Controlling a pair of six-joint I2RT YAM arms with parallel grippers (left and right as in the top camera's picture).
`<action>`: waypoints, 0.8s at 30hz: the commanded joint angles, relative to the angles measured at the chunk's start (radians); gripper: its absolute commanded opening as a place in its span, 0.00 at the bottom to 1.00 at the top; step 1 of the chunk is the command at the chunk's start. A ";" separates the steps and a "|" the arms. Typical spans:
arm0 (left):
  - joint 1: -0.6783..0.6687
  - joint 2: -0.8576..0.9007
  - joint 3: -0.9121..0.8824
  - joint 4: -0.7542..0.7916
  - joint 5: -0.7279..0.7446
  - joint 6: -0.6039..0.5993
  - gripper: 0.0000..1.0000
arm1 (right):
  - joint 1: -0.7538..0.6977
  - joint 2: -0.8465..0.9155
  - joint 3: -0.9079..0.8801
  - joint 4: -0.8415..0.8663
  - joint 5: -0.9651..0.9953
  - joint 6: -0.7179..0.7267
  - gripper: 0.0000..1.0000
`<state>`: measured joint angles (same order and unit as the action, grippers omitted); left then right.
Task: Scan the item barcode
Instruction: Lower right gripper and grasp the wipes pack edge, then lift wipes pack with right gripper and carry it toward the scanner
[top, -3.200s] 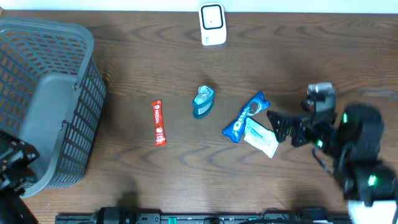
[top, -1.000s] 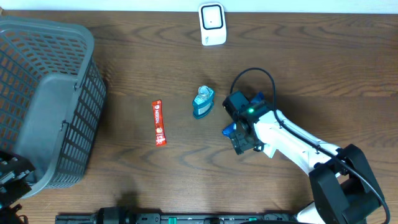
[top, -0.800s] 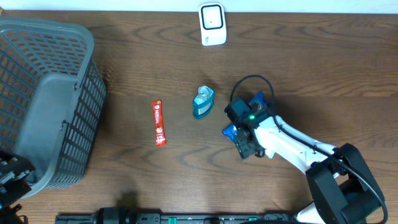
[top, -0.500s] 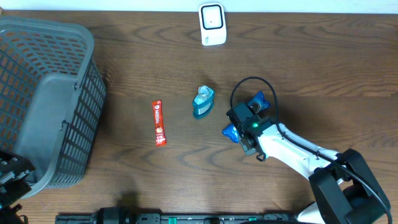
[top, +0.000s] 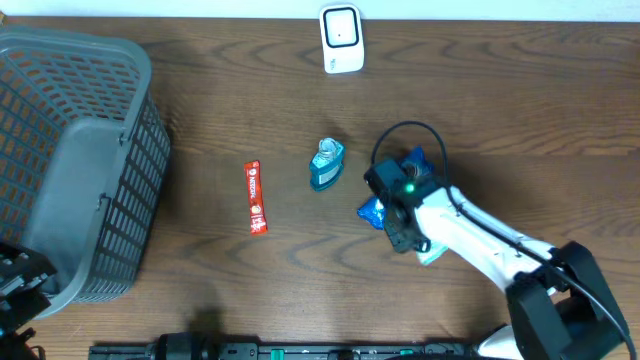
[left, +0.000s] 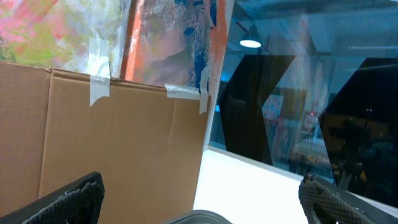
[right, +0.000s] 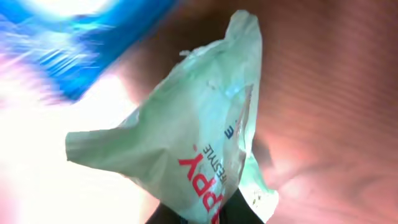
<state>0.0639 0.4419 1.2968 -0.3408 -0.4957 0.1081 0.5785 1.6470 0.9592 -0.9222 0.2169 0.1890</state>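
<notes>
Right claw (top: 412, 240) newly clamped on crumpled, seemingly mint-white packet (right: 186, 140), red lettering

I count one grey basket (top: 70, 40) on my surface (top: 200, 290). To the right of that basket lie four small packaged goods, one of each kind: one red stick packet (top: 256, 197), one small teal pack (top: 326, 166), one blue biscuit packet (top: 371, 210) and one pale green packet (top: 433, 255). Farther right of the basket, at the back edge, stands one white scanner (top: 342, 38).
</notes>
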 joint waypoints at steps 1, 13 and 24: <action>0.005 -0.009 0.003 0.005 0.010 -0.002 1.00 | -0.036 -0.088 0.163 -0.129 -0.356 -0.002 0.01; 0.005 -0.009 0.003 0.006 0.010 -0.002 1.00 | -0.296 -0.181 0.238 -0.570 -1.174 -0.362 0.01; 0.005 -0.009 0.003 0.006 0.010 -0.037 1.00 | -0.338 -0.181 0.238 -0.512 -1.571 -0.055 0.01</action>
<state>0.0639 0.4419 1.2968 -0.3401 -0.4953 0.0998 0.2554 1.4708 1.1900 -1.4731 -1.1881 -0.0029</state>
